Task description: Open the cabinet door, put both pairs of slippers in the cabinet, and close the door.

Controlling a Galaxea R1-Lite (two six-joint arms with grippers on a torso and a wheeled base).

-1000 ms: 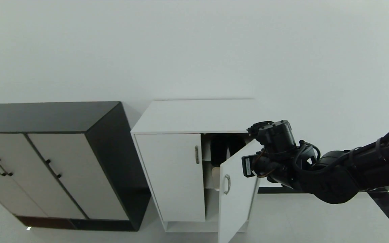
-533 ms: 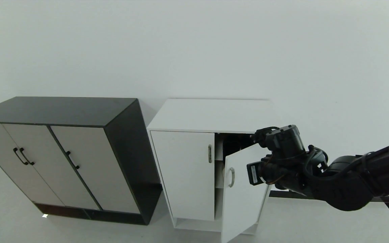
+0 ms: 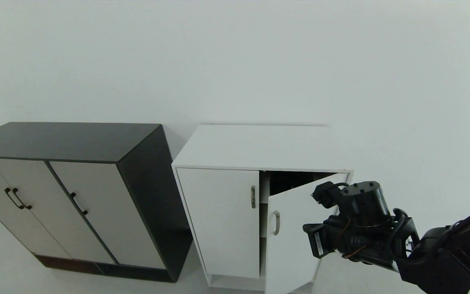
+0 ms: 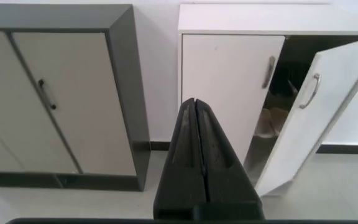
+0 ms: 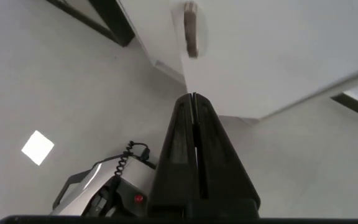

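Left tool (image 4: pixel 195 102), closed, faces slippers (image 4: pixel 267 122) inside cabinet (image 4: pixel 253 18).

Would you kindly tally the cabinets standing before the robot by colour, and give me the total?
Black cabinet with grey doors: 1
White cabinet: 1
Total: 2

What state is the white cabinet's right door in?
Ajar: the door angles out from the cabinet, dark interior visible behind its top edge.
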